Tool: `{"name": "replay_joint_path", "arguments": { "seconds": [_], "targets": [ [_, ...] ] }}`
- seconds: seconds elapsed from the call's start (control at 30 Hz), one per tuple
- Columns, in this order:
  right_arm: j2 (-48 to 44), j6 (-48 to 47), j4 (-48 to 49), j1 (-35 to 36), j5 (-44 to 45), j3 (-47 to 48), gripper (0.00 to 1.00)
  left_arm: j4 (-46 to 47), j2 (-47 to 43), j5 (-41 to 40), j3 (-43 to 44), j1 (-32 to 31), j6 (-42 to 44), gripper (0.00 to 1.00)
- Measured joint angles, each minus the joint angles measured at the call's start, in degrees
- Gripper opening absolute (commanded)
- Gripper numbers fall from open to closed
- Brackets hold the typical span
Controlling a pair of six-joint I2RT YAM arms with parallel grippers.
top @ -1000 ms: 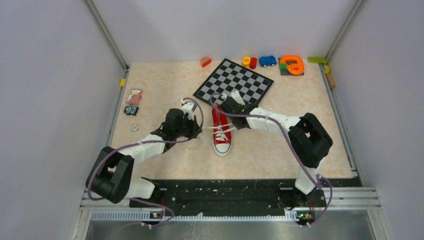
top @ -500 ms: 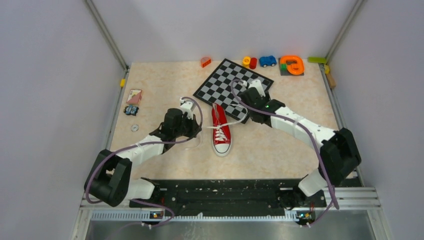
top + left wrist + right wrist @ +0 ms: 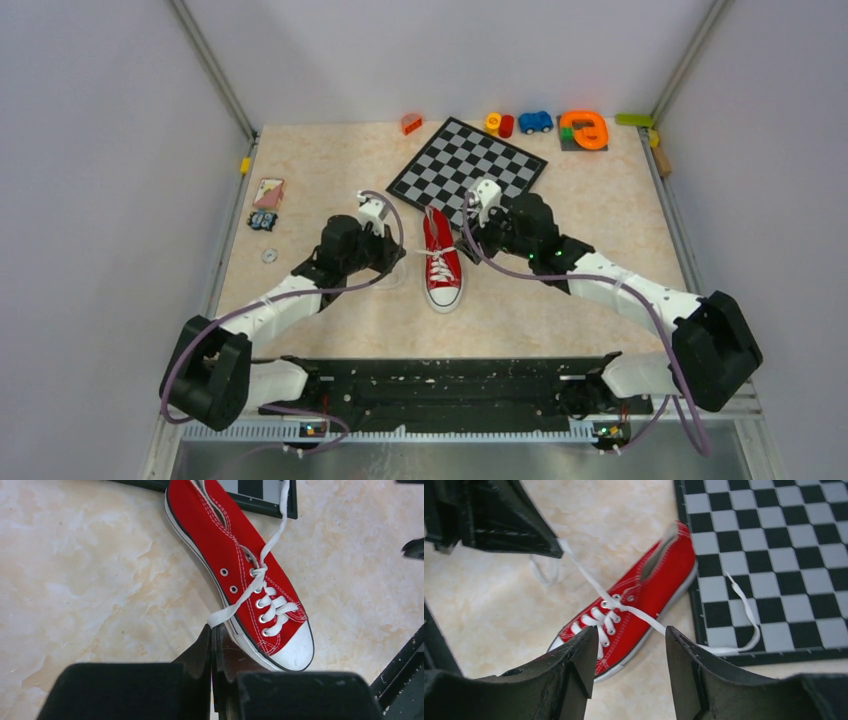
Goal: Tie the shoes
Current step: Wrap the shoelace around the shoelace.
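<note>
table (image 3: 320, 160): pale marbled top, walls on three sides
left side of the table: card (image 3: 268, 192), small dark toy (image 3: 263, 221) just beside it, small ring (image 3: 269, 256) nearer the arms, all well apart from the sneaker
left arm (image 3: 275, 300): stretched from the near left corner toward the middle of the table
left fingers (image 3: 200, 650): pressed together, pinching the left lace end (image 3: 227, 612) just beside the sneaker's left flank
left lace end: straight and taut from the top eyelets to the pinch
sneaker (image 3: 441, 265): red with a white toe cap, upright on its sole in the middle of the table, between the two arms, toe toward the arms' bases, heel at the near edge of the chessboard
lacing: threaded through the eyelets, the two ends twisted once round each other above the top pair
right lace end (image 3: 744, 607): slack, curving across the chessboard squares and back along the board's edge
chessboard (image 3: 480, 160): black and white, set cornerwise behind the sneaker
right fingers (image 3: 574, 665): spread apart with nothing clamped between them, pointed at the sneaker from its right; right lace end close by one tip, contact not clear
right arm (image 3: 620, 290): stretched from the near right corner toward the sneaker
far edge: orange block (image 3: 411, 123), yellow cylinder (image 3: 493, 122), red cylinder (image 3: 507, 125), blue car (image 3: 535, 121), orange ring toy (image 3: 584, 129), green piece (image 3: 633, 119)
</note>
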Motion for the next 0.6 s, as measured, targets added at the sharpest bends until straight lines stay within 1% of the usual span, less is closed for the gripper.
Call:
{"name": "replay_joint_path", "arguments": {
  "seconds": [0.1,0.17,0.23,0.3,0.37,0.5,0.6],
  "targets": [
    [1.5,-2.4,5.2,0.0,-8.2,-1.1,0.54,0.0,-1.8,0.4,0.0,0.0,0.3,0.02],
    [4.7,-3.8,7.0,0.0,-12.5,0.9,0.53,-0.1,-3.0,0.3,0.0,0.0,0.7,0.03],
    [8.5,-5.4,8.2,0.4,-15.1,3.5,0.52,-0.2,-3.6,0.3,0.1,0.0,1.2,0.03],
    [12.4,-7.7,10.1,1.0,-16.6,5.5,0.5,-0.3,-3.7,0.3,0.2,0.0,1.5,0.03],
    [14.8,-9.8,11.1,2.2,-17.4,6.0,0.46,-0.4,-3.7,0.3,0.2,0.0,1.6,0.03],
    [20.6,-13.4,12.2,4.4,-19.9,7.6,0.41,-0.4,-3.7,0.3,0.3,0.0,2.2,0.03],
    [24.5,-15.2,12.8,5.0,-21.4,9.2,0.33,-0.4,-3.7,0.3,0.3,0.0,2.6,0.03]
  ]
}}
